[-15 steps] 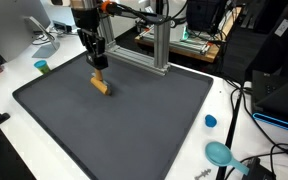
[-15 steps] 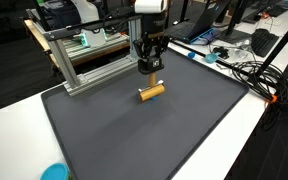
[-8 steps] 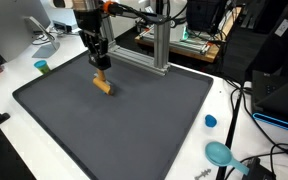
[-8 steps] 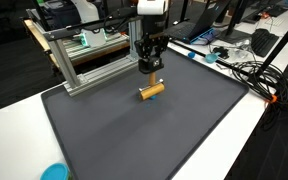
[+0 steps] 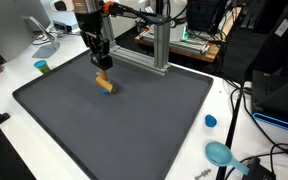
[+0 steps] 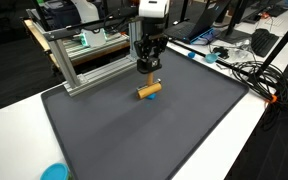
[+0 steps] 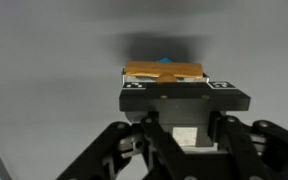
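Jaws clamped on one tan wooden cylinder, over one dark mat.

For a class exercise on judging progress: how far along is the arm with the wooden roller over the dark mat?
Done: the gripper is shut on the wooden roller, which the wrist view shows clamped between the fingers. In hand: the roller sits crosswise under the gripper over the far part of the dark mat; whether it clears the mat is unclear. Left: probably setting it down and letting go.
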Controlling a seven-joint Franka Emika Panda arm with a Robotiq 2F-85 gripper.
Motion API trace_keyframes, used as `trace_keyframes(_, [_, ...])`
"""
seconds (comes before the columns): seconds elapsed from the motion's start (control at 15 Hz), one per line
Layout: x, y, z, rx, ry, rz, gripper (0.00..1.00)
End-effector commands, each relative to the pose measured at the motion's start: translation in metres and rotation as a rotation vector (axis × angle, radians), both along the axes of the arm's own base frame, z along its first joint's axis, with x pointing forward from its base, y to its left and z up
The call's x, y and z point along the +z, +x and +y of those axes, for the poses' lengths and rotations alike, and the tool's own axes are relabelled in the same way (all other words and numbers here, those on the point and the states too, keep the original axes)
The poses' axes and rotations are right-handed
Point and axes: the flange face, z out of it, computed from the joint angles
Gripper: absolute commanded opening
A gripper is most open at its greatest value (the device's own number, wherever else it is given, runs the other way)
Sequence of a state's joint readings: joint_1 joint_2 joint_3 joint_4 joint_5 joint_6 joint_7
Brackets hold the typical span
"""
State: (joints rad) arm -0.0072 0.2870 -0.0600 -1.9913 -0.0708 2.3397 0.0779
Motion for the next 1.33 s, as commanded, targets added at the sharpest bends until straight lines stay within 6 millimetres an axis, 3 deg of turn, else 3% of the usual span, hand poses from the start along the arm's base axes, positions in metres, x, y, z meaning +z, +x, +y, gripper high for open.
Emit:
trace_keyframes(0.0, [-0.02,-0.001,0.0,0.004,-0.01,0.073,0.22])
trace_keyframes(0.27, [-0.031,0.004,0.005,-0.004,0.039,0.048,0.22])
trace_keyframes(0.33, [-0.026,0.006,0.004,-0.008,0.039,0.039,0.22])
trace_keyframes(0.73, [0.031,-0.02,-0.003,0.058,0.006,0.091,0.22])
trace_keyframes(0.93, [0.056,-0.022,-0.001,0.084,0.024,0.048,0.22])
trace_keyframes(1.13, [0.058,-0.015,0.007,0.076,0.066,0.032,0.22])
trace_keyframes(1.27, [0.046,-0.007,0.01,0.038,0.08,0.012,0.22])
